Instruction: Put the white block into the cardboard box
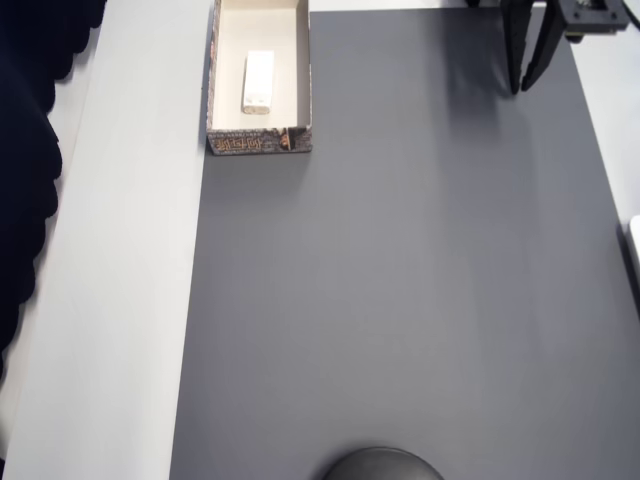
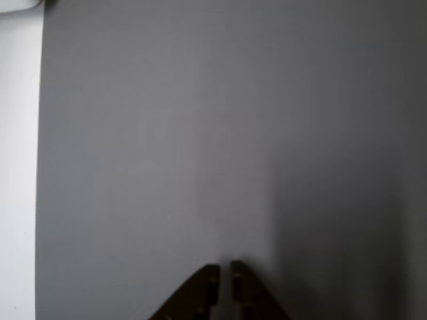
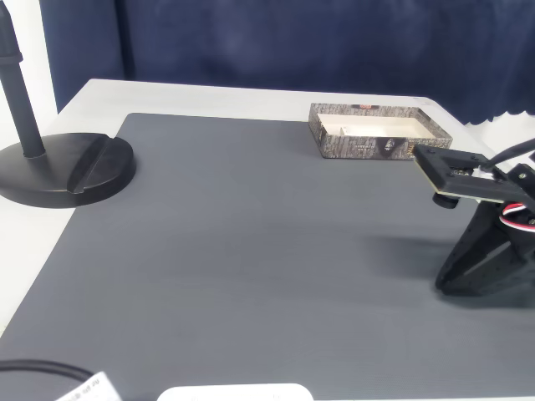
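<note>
White block (image 1: 257, 81) lies flat inside the cardboard box (image 1: 224, 78) at the top of the overhead view, lengthwise along its pale floor. Well apart from it, the dark hand (image 1: 527, 58) hangs over the grey mat (image 1: 400, 290) on the worktop (image 1: 120, 280), clenched with nothing between its fingers (image 2: 205, 287).

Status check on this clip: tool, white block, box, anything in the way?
Tool shut, empty, over the grey mat, well away from the cardboard box. White block lying inside the box. Nothing blocking.
</note>
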`<state>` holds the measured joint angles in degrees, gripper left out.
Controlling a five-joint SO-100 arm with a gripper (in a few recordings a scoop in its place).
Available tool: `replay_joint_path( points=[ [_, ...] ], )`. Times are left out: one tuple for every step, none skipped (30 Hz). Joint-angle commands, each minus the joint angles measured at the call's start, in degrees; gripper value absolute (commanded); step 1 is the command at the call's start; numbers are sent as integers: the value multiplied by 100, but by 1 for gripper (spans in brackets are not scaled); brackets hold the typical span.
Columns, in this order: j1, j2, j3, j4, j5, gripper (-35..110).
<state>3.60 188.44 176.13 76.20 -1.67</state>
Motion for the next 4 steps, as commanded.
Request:
replay_joint_path(
  points=[
    [79,202,105,9,-44,-2],
    [79,202,105,9,-44,-2],
    [79,202,105,9,-44,-2],
    [79,202,105,9,-44,-2]
  ],
)
